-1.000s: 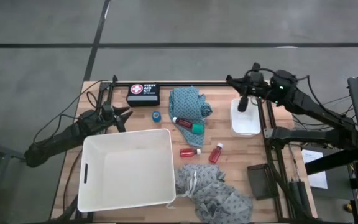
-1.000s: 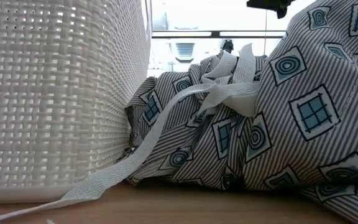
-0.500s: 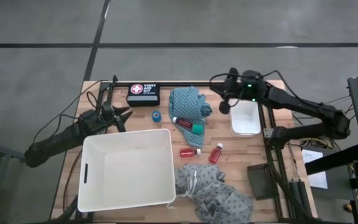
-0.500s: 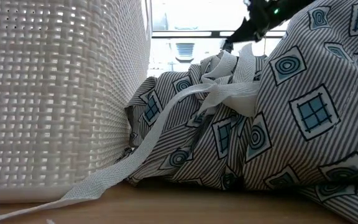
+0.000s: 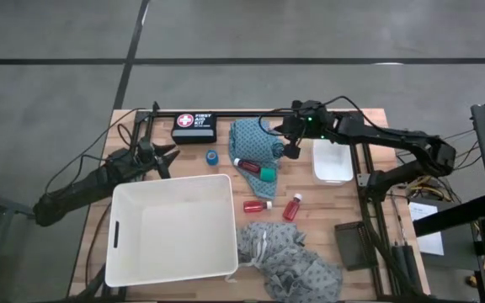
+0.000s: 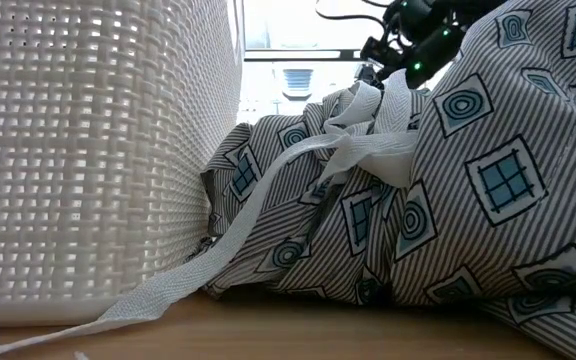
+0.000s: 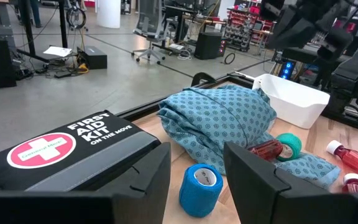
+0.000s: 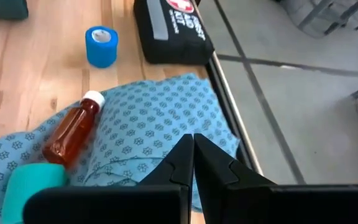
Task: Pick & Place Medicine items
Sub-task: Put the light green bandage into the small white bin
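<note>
One red bottle with a white cap (image 5: 247,165) and a teal-green roll (image 5: 268,172) lie on a blue-green cloth (image 5: 253,140). Two more red bottles (image 5: 258,205) (image 5: 292,206) lie flat on the wood nearer the front. A blue roll (image 5: 212,156) stands on end beside the first aid kit. My right gripper (image 5: 291,151) is shut and hangs over the cloth's right edge (image 8: 166,118), slanting down, with the cloth's bottle (image 8: 73,132) just beyond it. My left gripper (image 5: 165,158) waits open at the left, level, facing the blue roll (image 7: 201,186).
A white woven basket (image 5: 173,227) fills the front left. A black first aid kit (image 5: 194,127) lies at the far edge, and a small white tray (image 5: 333,160) at the right. A crumpled patterned cloth (image 5: 291,261) lies at the front and blocks the low view (image 6: 448,200).
My right gripper has swung from above the white tray toward the table's left and down, to the blue-green cloth's right edge. It has tipped further downward and rolled, and it has stayed shut. Nothing on the table has moved.
</note>
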`<state>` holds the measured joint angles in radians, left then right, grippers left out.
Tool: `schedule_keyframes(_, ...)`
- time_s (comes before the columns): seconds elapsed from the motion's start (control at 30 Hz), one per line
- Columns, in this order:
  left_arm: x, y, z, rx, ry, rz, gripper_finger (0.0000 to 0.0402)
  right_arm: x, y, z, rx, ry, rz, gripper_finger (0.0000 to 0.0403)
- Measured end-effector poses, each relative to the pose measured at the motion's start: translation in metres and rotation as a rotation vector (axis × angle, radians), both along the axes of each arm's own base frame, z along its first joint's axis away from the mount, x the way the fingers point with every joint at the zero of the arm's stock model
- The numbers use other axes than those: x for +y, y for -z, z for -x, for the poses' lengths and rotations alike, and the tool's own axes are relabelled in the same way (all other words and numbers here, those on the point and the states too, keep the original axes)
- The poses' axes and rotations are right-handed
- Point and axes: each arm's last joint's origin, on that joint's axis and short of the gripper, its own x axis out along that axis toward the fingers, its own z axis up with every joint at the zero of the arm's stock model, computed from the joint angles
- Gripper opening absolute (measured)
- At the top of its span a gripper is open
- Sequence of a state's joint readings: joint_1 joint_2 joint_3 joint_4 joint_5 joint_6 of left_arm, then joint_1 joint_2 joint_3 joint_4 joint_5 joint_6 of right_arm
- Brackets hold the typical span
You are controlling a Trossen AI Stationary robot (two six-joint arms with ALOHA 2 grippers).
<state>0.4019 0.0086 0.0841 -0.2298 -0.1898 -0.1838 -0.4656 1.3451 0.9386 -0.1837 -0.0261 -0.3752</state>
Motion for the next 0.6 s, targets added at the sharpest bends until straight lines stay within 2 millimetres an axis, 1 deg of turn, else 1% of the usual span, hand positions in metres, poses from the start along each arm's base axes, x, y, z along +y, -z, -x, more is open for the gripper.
schedule_keyframes(0.13, 0.0, 0.0002, 0.0, 0.001, 0.0, 0.0, 0.0153, -0.0014, 0.0063, -0.0033, 0.019, 0.003, -0.015, 0.0008)
schedule_keyframes(0.37, 0.0, 0.0002, 0.0, 0.001, 0.0, 0.0, 0.0153, 0.0002, 0.0062, -0.0042, 0.01, -0.023, -0.033, 0.0008)
schedule_keyframes(0.5, 0.0, 0.0, 0.0, 0.0, 0.0, 0.0, 0.0153, 0.0037, 0.0038, -0.0045, -0.047, -0.075, -0.139, 0.0008)
schedule_keyframes(0.6, 0.0, 0.0002, 0.0, 0.001, 0.0, 0.0, 0.0153, 0.0046, 0.0039, -0.0045, -0.052, -0.086, -0.163, 0.0008)
